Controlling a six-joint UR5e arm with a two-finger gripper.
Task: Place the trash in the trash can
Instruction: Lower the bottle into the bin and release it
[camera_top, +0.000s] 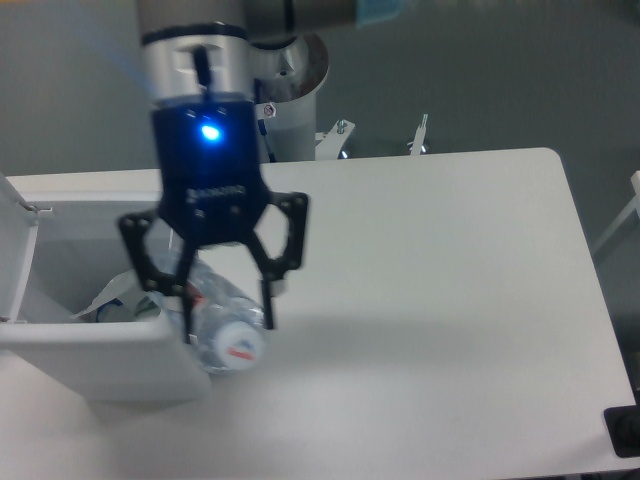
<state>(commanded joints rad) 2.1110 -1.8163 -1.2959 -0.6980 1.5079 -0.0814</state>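
Gripper (225, 318) clamps the bottle (222, 322) over the trash can (110, 352), hiding its near corner.

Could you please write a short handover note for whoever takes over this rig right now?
Claw: shut on the bottle, held up in the air over the near right rim of the bin.
Packet: already lying inside the bin.
Bin lid: open, standing up on the left.
Done: packet binned, bottle picked up and carried to the bin.
Left: bring the bottle fully over the opening, release it, pull the arm clear.
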